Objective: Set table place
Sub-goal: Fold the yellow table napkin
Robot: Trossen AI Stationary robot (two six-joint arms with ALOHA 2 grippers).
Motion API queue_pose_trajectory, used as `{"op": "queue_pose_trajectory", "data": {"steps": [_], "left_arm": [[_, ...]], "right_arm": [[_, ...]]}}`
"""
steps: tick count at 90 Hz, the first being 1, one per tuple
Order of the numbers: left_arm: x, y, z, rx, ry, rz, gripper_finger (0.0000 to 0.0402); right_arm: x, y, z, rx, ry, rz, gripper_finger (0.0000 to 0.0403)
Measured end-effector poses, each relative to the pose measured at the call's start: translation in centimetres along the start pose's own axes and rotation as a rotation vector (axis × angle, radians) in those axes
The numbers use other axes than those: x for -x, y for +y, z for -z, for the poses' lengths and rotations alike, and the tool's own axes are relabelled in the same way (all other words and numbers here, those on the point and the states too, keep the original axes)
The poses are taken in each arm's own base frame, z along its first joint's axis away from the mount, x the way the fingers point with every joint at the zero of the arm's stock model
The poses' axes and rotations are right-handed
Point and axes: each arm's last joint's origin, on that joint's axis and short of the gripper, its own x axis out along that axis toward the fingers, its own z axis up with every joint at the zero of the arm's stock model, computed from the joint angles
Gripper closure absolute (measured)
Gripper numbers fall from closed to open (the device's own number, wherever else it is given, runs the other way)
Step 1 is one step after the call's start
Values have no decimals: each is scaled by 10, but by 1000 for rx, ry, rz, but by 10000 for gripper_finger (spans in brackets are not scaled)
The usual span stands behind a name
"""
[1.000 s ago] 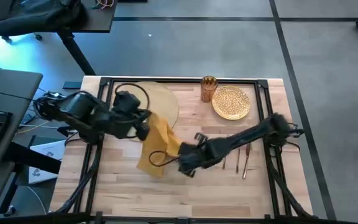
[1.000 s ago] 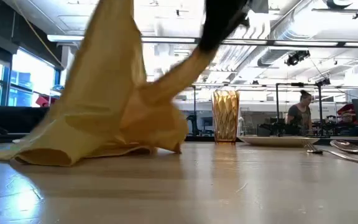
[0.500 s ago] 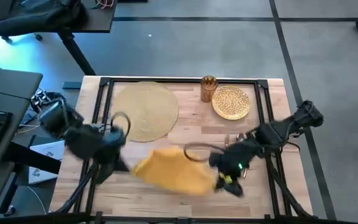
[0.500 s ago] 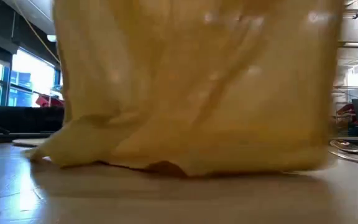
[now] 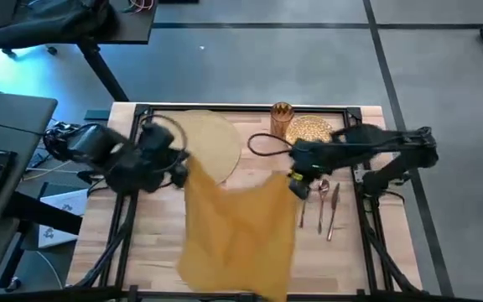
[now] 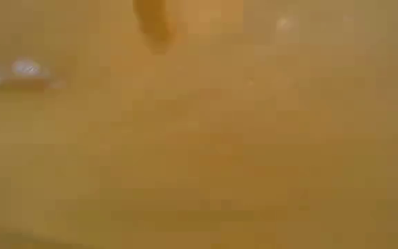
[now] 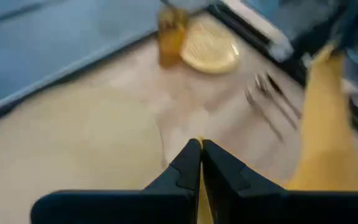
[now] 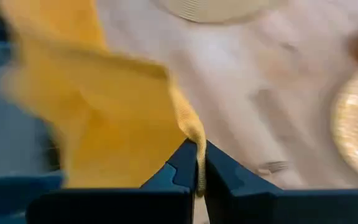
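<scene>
A mustard-yellow napkin (image 5: 237,231) is spread wide between my two grippers and reaches to the table's near edge; it fills the whole low view (image 6: 199,138). My left gripper (image 5: 183,174) is shut on its far left corner, my right gripper (image 5: 296,183) on its far right corner. The round tan woven place (image 5: 204,141) lies flat at the table's far left, beside my left gripper. The table (image 5: 158,243) is light wood planks with a black frame. My left gripper pinches the napkin's far left corner (image 5: 191,170) between its two shut fingers (image 7: 185,168); a strip of yellow cloth (image 7: 199,198) shows between them. The cloth spreads from there toward the near edge. My right gripper pinches the napkin's far right corner between its shut fingers (image 8: 219,165), on a bunched edge (image 8: 191,132) that runs into the gap. The cloth stretches away toward my left gripper.
An amber glass (image 5: 281,119) and a gold patterned plate (image 5: 313,132) stand at the far right, partly under my right arm. Cutlery (image 5: 326,205) lies right of the napkin. Bare wood shows at the near left and near right.
Both grippers swung toward the near edge with the crumpled napkin, then back toward the far edge, ending wide apart. The napkin has gone from a bunched heap to a wide spread sheet and now covers the low camera. Both grippers stayed shut on it.
</scene>
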Motion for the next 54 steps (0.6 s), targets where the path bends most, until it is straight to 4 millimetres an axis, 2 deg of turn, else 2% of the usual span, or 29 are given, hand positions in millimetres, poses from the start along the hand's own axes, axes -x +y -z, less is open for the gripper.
{"op": "queue_pose_trajectory", "data": {"steps": [9, 19, 26, 39, 54], "left_arm": [[-29, 1, 3, 18, 33, -73, 402], [-65, 6, 20, 22, 112, -202, 402], [-85, 12, 34, 39, 142, -286, 402], [-110, 24, 50, 58, 149, -402, 402], [-125, 34, 53, 30, 156, -470, 402]], "right_arm": [[-41, -18, 1, -43, 40, 110, 403], [-83, -37, 6, -84, 85, 182, 403], [-102, -47, 12, -129, 92, 225, 403], [-121, -58, 19, -167, 88, 280, 403], [-124, -59, 17, -113, 62, 281, 403]]}}
